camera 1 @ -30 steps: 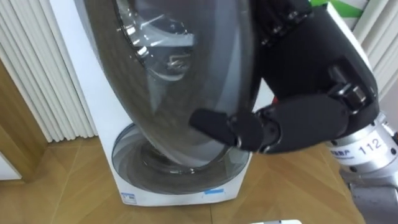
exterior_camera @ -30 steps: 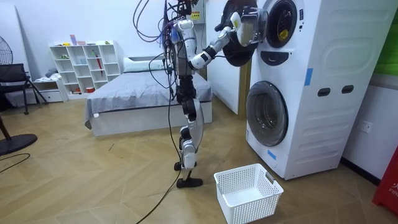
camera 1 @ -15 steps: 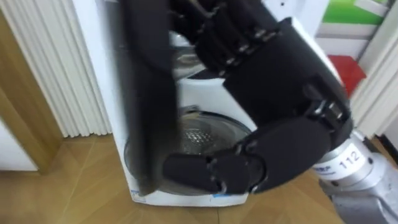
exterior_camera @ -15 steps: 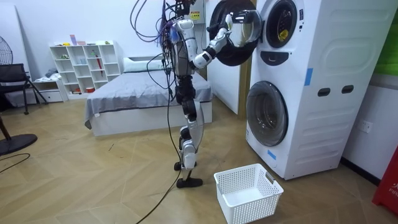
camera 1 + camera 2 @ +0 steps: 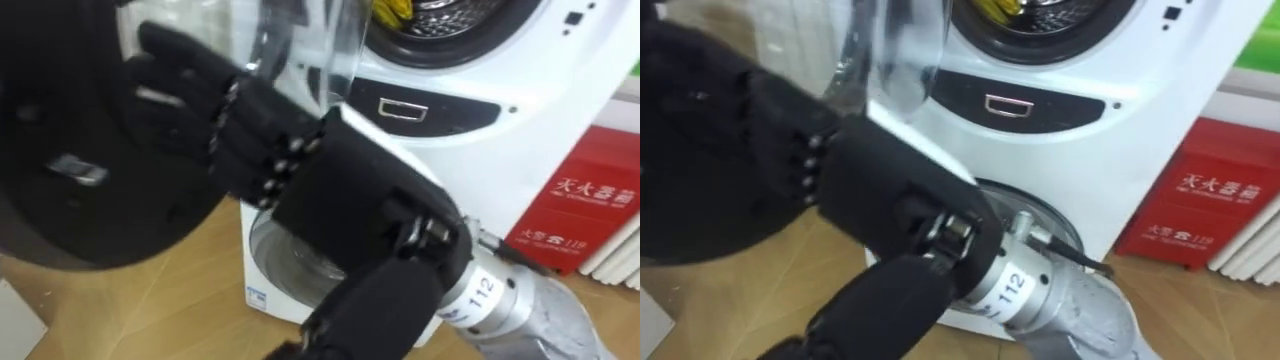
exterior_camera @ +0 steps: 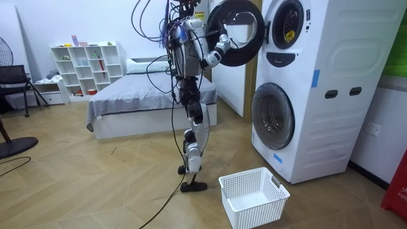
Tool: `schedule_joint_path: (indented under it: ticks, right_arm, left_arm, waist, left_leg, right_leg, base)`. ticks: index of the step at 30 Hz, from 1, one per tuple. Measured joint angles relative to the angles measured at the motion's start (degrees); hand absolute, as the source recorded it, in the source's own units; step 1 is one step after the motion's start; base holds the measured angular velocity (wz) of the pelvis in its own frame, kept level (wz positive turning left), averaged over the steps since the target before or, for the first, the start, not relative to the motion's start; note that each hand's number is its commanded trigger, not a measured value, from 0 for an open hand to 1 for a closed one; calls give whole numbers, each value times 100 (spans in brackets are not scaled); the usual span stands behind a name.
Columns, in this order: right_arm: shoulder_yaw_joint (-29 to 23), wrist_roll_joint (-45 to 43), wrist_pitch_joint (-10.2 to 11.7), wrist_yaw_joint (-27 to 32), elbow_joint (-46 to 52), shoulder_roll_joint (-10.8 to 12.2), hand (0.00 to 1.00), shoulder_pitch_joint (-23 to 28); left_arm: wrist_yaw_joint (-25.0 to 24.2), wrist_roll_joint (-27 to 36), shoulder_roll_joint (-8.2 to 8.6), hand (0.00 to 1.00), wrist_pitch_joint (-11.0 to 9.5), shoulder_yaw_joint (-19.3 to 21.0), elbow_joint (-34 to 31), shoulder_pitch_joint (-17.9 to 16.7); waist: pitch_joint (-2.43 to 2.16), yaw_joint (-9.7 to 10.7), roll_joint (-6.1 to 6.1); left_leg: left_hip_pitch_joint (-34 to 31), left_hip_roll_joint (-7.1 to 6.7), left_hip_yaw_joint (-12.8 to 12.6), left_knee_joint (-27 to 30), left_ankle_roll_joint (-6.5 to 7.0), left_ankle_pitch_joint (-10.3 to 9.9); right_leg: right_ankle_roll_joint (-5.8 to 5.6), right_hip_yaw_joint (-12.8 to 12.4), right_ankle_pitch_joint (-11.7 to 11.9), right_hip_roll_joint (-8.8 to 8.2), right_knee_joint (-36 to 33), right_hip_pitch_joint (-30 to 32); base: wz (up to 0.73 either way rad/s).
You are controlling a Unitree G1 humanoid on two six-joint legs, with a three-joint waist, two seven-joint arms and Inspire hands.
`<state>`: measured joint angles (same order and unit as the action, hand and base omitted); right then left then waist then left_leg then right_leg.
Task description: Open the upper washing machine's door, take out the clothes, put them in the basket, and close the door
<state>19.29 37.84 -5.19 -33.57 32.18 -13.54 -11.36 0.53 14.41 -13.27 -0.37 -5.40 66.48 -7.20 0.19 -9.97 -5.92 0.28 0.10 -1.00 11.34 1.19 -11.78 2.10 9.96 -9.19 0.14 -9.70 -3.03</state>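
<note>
The upper washing machine's round dark door (image 5: pixel 70 170) stands swung wide open at the left. My right hand (image 5: pixel 330 190) lies against its inner side with fingers stretched out flat, arm coming in from the lower right. Behind the hand, the upper drum opening shows at the top, with a bit of yellow clothing (image 5: pixel 392 10) inside. In the room view I stand upright before the stacked white machines, right hand (image 6: pixel 222 42) raised to the open door (image 6: pixel 234 32).
The lower machine's round door (image 5: pixel 290 265) is closed below the hand. A red box (image 5: pixel 590 205) stands on the floor to the right. A white laundry basket (image 6: pixel 253 196) sits on the wooden floor near my feet. A bed and a shelf are behind me.
The upper door has swung further open, away from the machine, with my right hand moving along on it. The eye view has shifted, and the upper drum now shows.
</note>
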Motion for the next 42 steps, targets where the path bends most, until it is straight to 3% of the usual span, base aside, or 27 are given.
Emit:
schedule_joint_path:
  ticks: [3, 7, 13, 18, 24, 29, 31, 35, 38, 42]
  right_arm:
    - [137, -2, 0, -93, -1, 34, 0, -3]
    - [218, 9, 0, -246, -25, 68, 0, -3]
    - [241, 8, 2, -291, -180, 191, 0, -3]
    - [224, -351, -1, -269, -313, 229, 0, -2]
    - [-156, -1251, -5, 34, -340, 0, 0, 161]
    - [-882, -1913, -15, 665, -667, -429, 0, 653]
    - [-1109, -2120, -18, 940, -710, -470, 0, 753]
    - [-1555, -2268, -35, 1399, -916, -467, 0, 779]
    - [-1858, -2260, -44, 1839, -915, -467, 0, 718]
    - [-1893, -2261, -76, 2189, -935, -465, 0, 518]
  left_arm:
    - [1, 77, 10, 0, 0, -36, 0, 8]
    - [10, 191, 26, 0, -3, -35, -10, 11]
    - [47, 289, 61, 0, -20, -37, -3, -4]
    - [54, 290, 68, 0, -7, -5, -13, 17]
    - [12, 301, 135, 0, 28, 302, 0, -24]
    - [-5, 412, 220, 0, 72, 502, -1, -151]
    - [5, 412, 222, 0, 70, 554, -1, -186]
    - [16, 408, 266, 0, 41, 741, -14, -229]
    - [41, 387, 302, 0, 58, 752, -17, -257]
    - [67, 370, 306, 0, 164, 752, -116, -287]
  waist:
    - [12, -101, -1]
    - [79, -157, -4]
    - [81, -321, -2]
    - [99, -276, -6]
    - [107, -97, 23]
    - [57, 262, 134]
    - [58, 326, 162]
    - [7, 502, 206]
    - [5, 532, 206]
    - [-6, 534, 190]
  left_leg:
    - [9, 1, 27, -9, 2, 3]
    - [-6, -6, 113, -7, -3, 5]
    - [17, -7, 124, -6, -3, 5]
    - [7, -17, 148, 8, -3, 3]
    - [-76, -49, 130, 35, 8, 6]
    - [-57, -82, 107, 27, 49, 34]
    - [-15, -76, 35, -2, 52, 36]
    - [50, -65, -47, -10, 53, 37]
    - [147, -64, -89, -38, 54, 38]
    - [194, -61, -174, -48, 56, 39]
  right_leg:
    - [-4, 9, -3, -1, 6, -15]
    - [-9, 27, -6, 1, 7, -32]
    - [-11, 33, -7, -2, 10, -62]
    - [-11, 36, -7, 13, 9, -73]
    - [-13, 14, -6, 0, 10, -8]
    - [-39, -30, 10, -36, 6, 6]
    - [-40, -55, 11, -35, 9, 7]
    - [-41, -153, 10, -63, 7, -30]
    - [-50, -202, 5, -64, 8, -90]
    - [-60, -212, -1, -69, -1, -108]
  base:
    - [5]
    - [12]
    - [2]
    - [1]
    - [-1]
    - [-2]
    - [-20]
    - [-11]
    - [-11]
    - [-8]
